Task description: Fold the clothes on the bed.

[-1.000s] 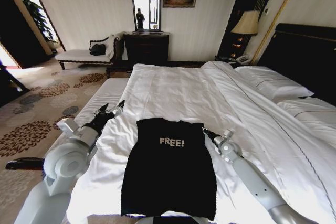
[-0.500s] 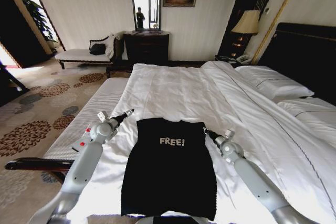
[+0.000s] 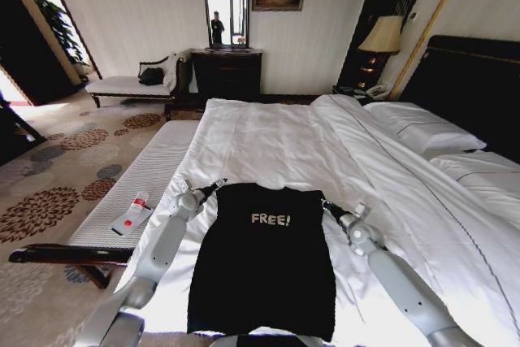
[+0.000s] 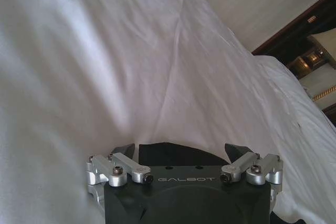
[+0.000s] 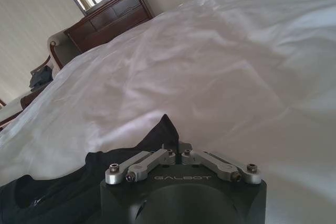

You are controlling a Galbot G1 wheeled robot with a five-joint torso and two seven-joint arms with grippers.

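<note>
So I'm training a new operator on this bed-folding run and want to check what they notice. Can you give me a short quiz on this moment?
1. True or false: the left gripper is shut on the T-shirt.
2. What lies on the bench beside the bed? A) a pillow B) a white-and-red remote C) a lamp
3. Which gripper pinches a raised fold of the black fabric?

Key: 1 false, it is open at the shirt's corner. 2 B. 3 the right gripper.
</note>
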